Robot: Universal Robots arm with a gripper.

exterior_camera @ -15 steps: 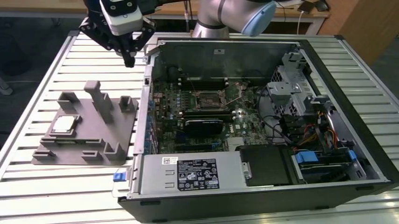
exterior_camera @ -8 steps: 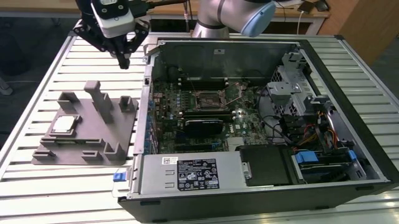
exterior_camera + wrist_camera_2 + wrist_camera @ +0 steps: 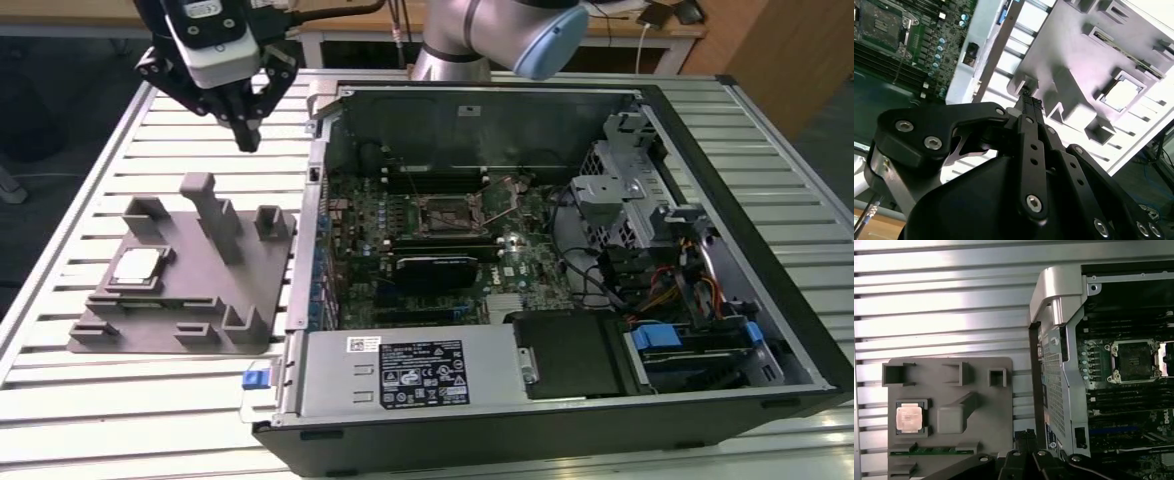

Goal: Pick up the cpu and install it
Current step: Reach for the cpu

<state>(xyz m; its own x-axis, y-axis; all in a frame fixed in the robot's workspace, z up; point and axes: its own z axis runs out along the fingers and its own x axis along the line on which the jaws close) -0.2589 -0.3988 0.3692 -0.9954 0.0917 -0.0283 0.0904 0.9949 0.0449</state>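
Farthest to the exterior view's left, the grey fixture block (image 3: 187,305) lies flat on the slatted metal table (image 3: 80,390). The cpu (image 3: 138,266) sits silver top up in a square pocket of that block. I judge the pocket is there to keep the chip square and level, so it can be taken from straight above. In the first wrist view the cpu (image 3: 909,418) lies snug in its recess, apart from the block's upright posts.

My claw (image 3: 247,140) hangs above the table beyond the block's far edge, well clear of the chip. Its fingers are pressed together to a narrow tip and hold nothing. In the second wrist view that tip (image 3: 1029,101) points down near the block's edge, with the cpu (image 3: 1124,94) off to one side.

Toward the exterior view's right, the computer case (image 3: 801,335) lies on its side with the panel off, so the motherboard faces up. Its cpu socket (image 3: 447,212) is bare and dark inside, ready, I think, to receive the chip from above.
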